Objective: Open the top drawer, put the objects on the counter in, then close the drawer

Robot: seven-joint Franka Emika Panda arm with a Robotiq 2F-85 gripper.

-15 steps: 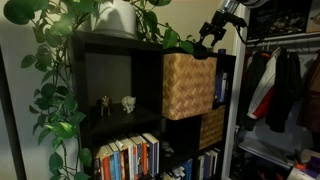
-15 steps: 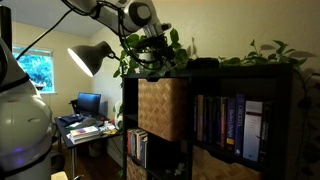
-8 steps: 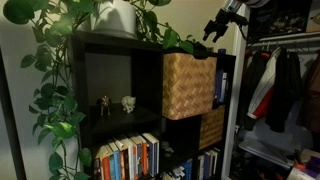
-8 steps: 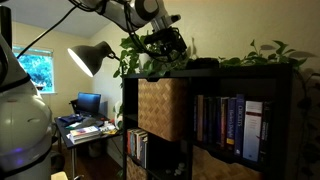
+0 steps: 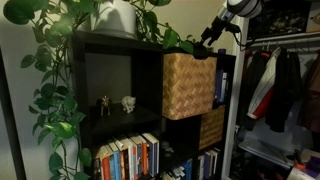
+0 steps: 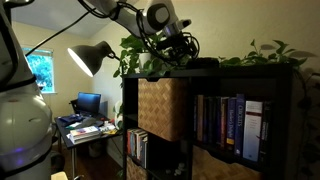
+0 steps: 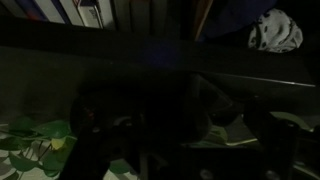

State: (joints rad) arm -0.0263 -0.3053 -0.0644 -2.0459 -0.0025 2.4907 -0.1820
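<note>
Hovering over the flat black-brown top board of the dark cube bookshelf (image 6: 240, 68) with the black two-finger gripper (image 5: 210, 36), spread wide and gripping nothing. Just below, in the upper cubby: the light tan woven wicker bin (image 5: 188, 86), standing well proud of the shelf front, clearly pulled open. Reads as the gap between opening and loading. Next up, probably: dropping onto the low dark object (image 6: 205, 62) on the board beside the trailing green plant (image 6: 150, 55), squaring up over it, steering clear of leaves. Dark and matte up top, crowded by vines and a white pot (image 5: 118, 18). Around the room: rows of books (image 5: 128, 157), small figurines (image 5: 128, 102), a desk lamp (image 6: 92, 57), hanging clothes (image 5: 280, 85). Too murky in the wrist view for detail
</note>
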